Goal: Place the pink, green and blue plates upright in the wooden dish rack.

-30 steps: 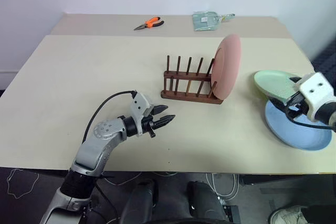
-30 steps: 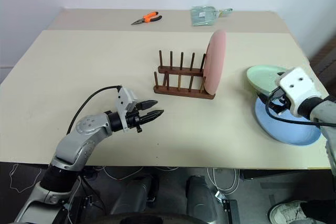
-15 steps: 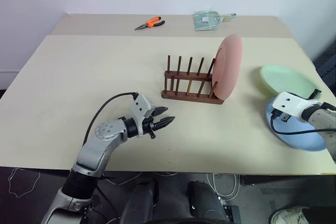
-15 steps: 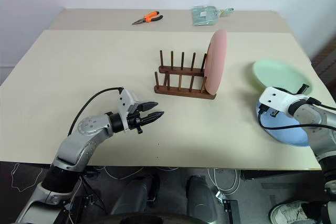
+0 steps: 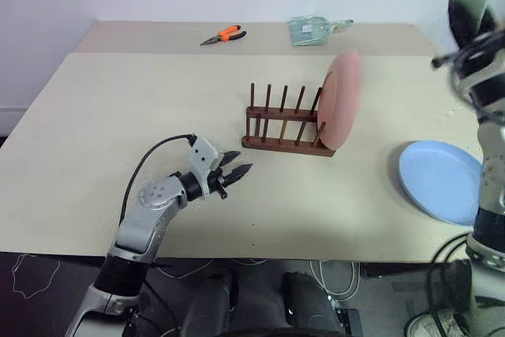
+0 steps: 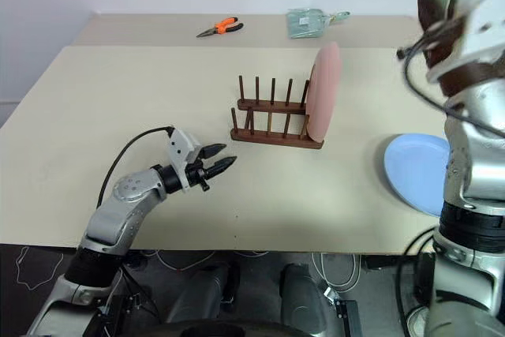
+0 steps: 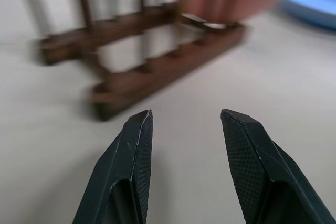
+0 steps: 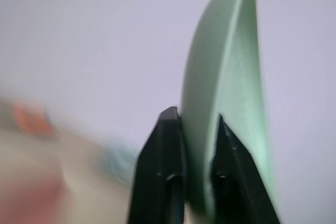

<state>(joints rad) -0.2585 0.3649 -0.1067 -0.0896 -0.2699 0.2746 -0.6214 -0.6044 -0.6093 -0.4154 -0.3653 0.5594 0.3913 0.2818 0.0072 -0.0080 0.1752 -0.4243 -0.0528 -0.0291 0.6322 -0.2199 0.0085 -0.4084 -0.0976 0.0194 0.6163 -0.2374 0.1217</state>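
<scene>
Right wrist view: jaws pinch the green plate (image 8: 226, 77) rim; left gripper (image 5: 235, 173) jaws parted, empty.

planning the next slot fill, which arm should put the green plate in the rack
Right. Its jaws are already shut on the green plate, lifted above the table. The left gripper hovers open and empty short of the wooden dish rack.

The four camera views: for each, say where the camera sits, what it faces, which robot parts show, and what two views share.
Left eye, head: looks down at table, rack, left gripper.
Right eye, head: same scene; right arm raised.
Left wrist: along open fingers toward the rack.
Right wrist: fingers clamp the green plate.
Shared: left wrist and eyes show pink plate, blue plate.
</scene>
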